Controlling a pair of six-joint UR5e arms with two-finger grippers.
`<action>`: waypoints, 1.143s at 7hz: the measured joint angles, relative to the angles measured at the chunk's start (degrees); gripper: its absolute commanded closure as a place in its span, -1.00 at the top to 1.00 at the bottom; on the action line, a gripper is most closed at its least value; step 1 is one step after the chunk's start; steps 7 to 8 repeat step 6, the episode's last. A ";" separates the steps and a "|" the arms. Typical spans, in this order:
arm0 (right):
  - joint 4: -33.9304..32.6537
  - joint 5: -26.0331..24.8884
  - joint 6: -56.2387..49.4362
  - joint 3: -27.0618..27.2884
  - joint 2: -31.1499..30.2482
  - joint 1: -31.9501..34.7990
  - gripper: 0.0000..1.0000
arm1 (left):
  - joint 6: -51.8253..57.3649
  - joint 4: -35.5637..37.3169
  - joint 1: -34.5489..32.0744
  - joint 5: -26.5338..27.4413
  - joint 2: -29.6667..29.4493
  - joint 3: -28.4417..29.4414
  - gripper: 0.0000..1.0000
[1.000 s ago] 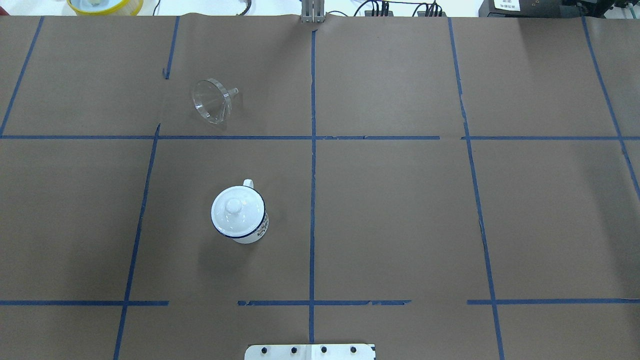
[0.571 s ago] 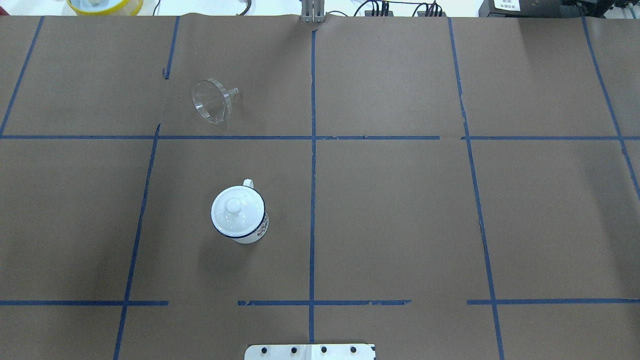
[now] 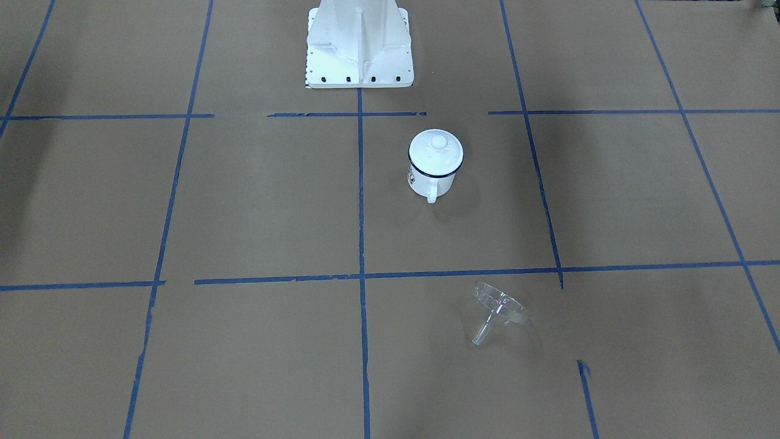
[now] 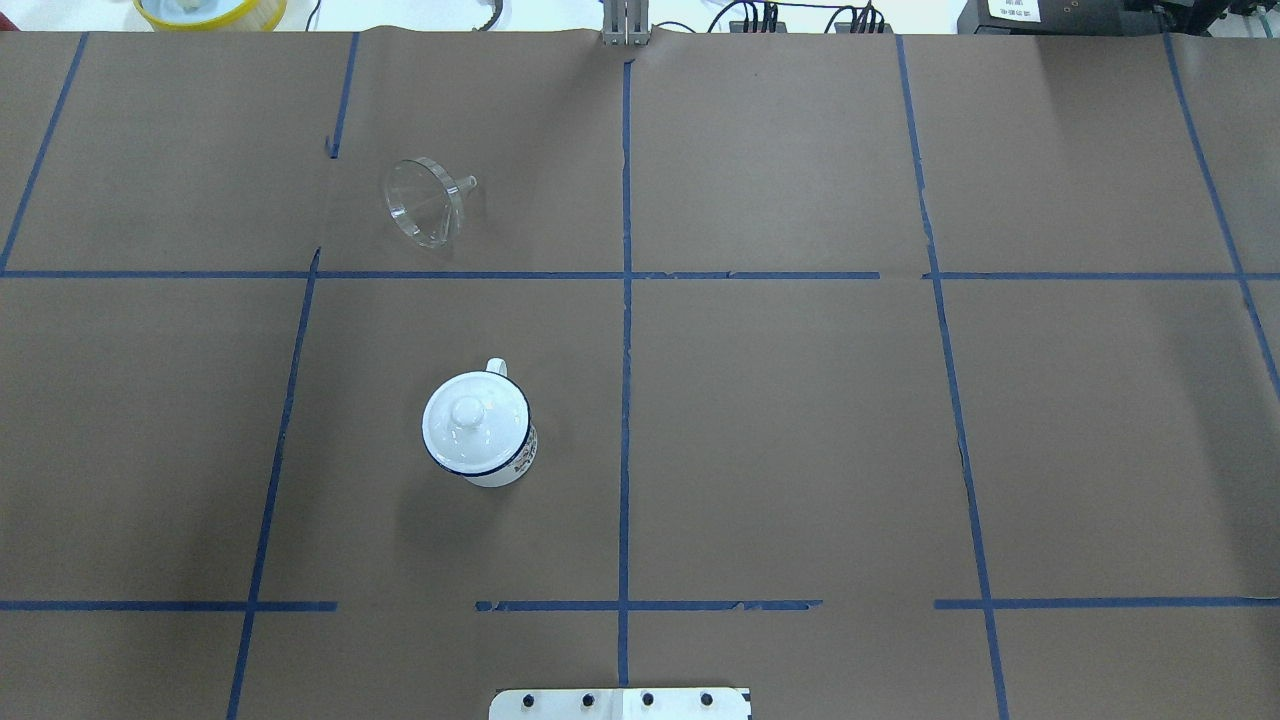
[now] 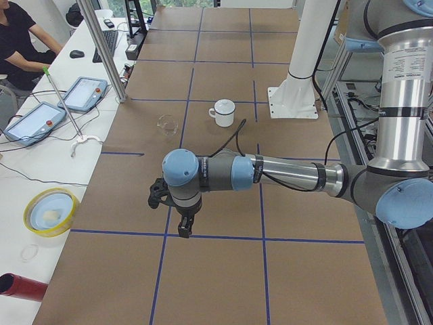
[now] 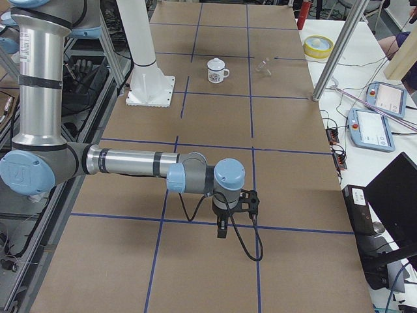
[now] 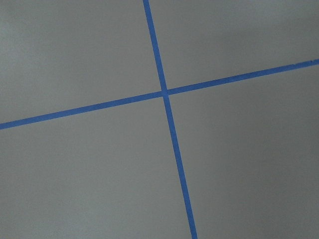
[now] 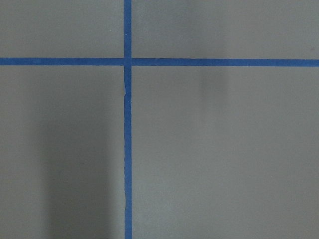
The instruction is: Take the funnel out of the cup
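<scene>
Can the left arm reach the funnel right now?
Likely yes: the funnel lies on its side in the open, apart from the cup, and nothing stands between it and the left gripper.

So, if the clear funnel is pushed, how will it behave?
The funnel lies on its side, resting on its round rim, so it would probably roll in a curve. It looks like smooth clear plastic: likely light, and perhaps slippery to pinch.

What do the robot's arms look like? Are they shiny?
Yes! The left arm and the right arm are shiny silver tubes. They are linked by round grey joints with light blue caps. A thin black cable loops beside each wrist. The left gripper and the right gripper are small and black.
</scene>
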 measured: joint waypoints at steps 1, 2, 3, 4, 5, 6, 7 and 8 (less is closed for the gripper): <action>0.00 0.00 0.00 -0.03 0.00 0.00 1.00 | -1.08 -0.16 0.04 -0.06 0.75 0.32 1.00; 0.00 0.00 0.00 -0.03 0.00 0.00 1.00 | -1.46 -0.23 0.09 -0.01 0.93 0.65 1.00; 0.00 0.00 0.00 -0.01 0.00 0.00 1.00 | -1.58 -0.24 0.12 0.91 0.70 0.73 1.00; 0.00 0.00 0.00 0.00 0.00 0.00 1.00 | -1.67 -0.19 0.17 2.72 0.32 0.72 1.00; 0.00 0.00 0.00 0.02 0.00 0.00 1.00 | -1.69 -0.11 0.20 4.04 -0.02 0.71 1.00; 0.00 0.00 0.00 0.04 0.00 0.00 1.00 | -1.62 -0.03 0.22 4.56 -0.29 0.69 1.00; 0.00 0.00 0.00 0.04 0.00 0.00 1.00 | -1.62 -0.03 0.22 4.56 -0.29 0.69 1.00; 0.00 0.00 0.00 0.04 0.00 0.00 1.00 | -1.62 -0.03 0.22 4.56 -0.29 0.69 1.00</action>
